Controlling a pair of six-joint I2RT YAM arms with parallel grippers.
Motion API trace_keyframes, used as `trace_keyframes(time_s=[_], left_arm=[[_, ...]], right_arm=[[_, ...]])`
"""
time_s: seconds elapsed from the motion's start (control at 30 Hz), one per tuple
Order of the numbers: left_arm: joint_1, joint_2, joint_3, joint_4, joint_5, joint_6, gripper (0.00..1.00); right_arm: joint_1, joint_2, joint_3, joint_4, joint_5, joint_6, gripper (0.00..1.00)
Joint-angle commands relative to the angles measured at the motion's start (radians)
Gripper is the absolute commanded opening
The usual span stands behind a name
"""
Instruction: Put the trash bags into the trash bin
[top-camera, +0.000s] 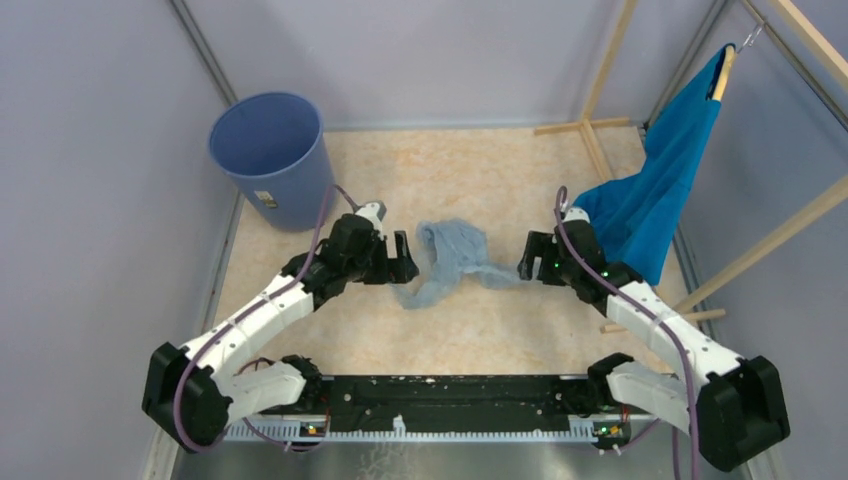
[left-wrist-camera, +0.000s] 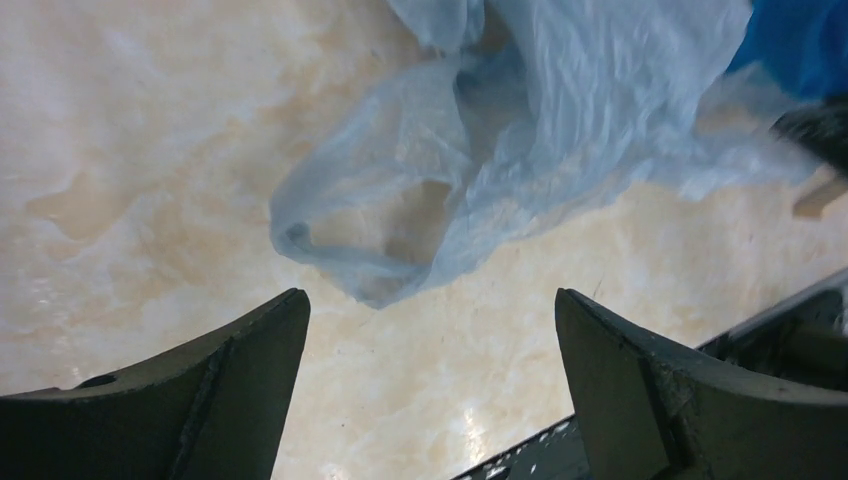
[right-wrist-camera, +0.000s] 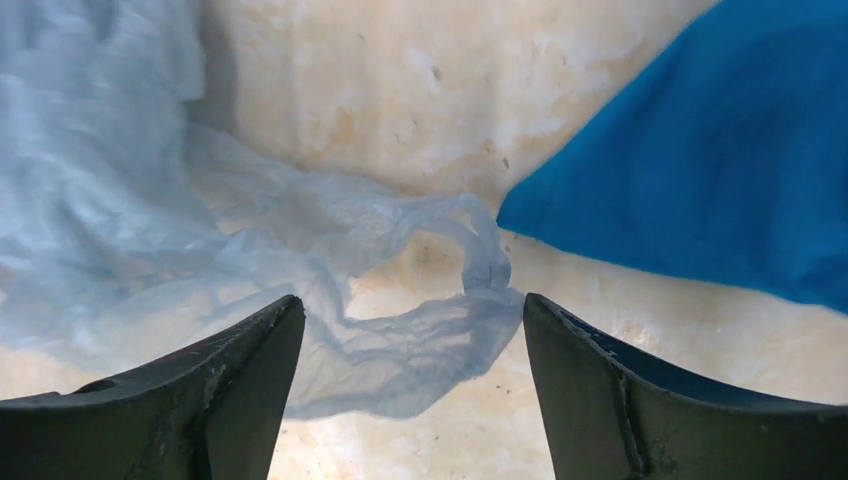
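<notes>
A crinkled, translucent pale-blue trash bag (top-camera: 452, 258) lies flat on the table between my two grippers. The round blue trash bin (top-camera: 272, 155) stands upright at the far left, its mouth open. My left gripper (top-camera: 412, 262) is open and empty just left of the bag; in the left wrist view (left-wrist-camera: 430, 300) a bag handle loop (left-wrist-camera: 350, 255) lies just beyond the fingertips. My right gripper (top-camera: 522, 262) is open and empty at the bag's right end; in the right wrist view (right-wrist-camera: 412, 305) a bag loop (right-wrist-camera: 420, 320) lies between the jaws.
A teal-blue cloth (top-camera: 660, 190) hangs from a wooden hanger on a wooden frame (top-camera: 600, 125) at the right, its lower corner close behind my right gripper. It also shows in the right wrist view (right-wrist-camera: 700, 170). Pale walls close in the table.
</notes>
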Motion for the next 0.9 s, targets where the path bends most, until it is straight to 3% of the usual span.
trace_keyframes(time_s=[0.0, 0.13, 0.33, 0.63, 0.87], left_arm=[[0.002, 0.055, -0.01, 0.115, 0.217, 0.111, 0.98], [0.002, 0.084, 0.059, 0.092, 0.26, 0.169, 0.98], [0.002, -0.004, 0.088, 0.038, 0.231, 0.202, 0.98], [0.002, -0.299, -0.055, 0.005, 0.235, 0.167, 0.98], [0.002, -0.336, -0.05, -0.035, 0.268, 0.185, 0.98]], right_arm=[[-0.004, -0.124, 0.13, -0.055, -0.026, -0.167, 0.83], [0.089, -0.137, 0.219, -0.081, -0.025, -0.279, 0.89], [0.289, 0.088, 0.403, -0.095, -0.011, -0.336, 0.93], [0.294, 0.424, 0.513, 0.013, -0.044, -0.182, 0.96], [0.323, 0.573, 0.505, 0.152, 0.002, -0.126, 0.99]])
